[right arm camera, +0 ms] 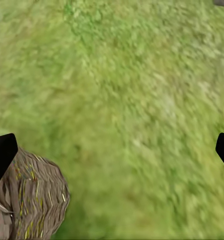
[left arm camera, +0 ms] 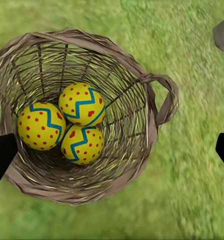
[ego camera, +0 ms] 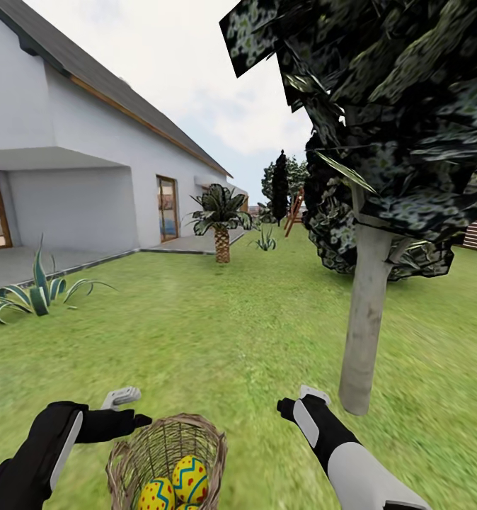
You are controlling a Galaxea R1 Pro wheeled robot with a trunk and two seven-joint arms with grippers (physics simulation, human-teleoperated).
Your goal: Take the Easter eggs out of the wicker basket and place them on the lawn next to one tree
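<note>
The left end effector (left arm camera: 112, 150) hangs over the basket (ego camera: 166, 453) with its two black fingers (left arm camera: 2, 157) spread wide apart, and it holds nothing. Right under it, three yellow eggs (left arm camera: 82, 104) (red dots, blue zigzag bands) sit at the bottom of the basket, all touching each other. The basket stands on the grass (ego camera: 217, 326), low in the head view between the two arms.

The right end effector (right arm camera: 112, 150) is spread wide too, with nothing in it. It hangs over bare grass just beside the basket, and the woven side of the basket shows by one of its fingers.

A tree (ego camera: 366, 312) with a pale grey trunk stands near, just past the right arm. Farther off are a short palm (ego camera: 221, 223), a spiky green plant (ego camera: 37, 290) and a white house (ego camera: 76, 156).
</note>
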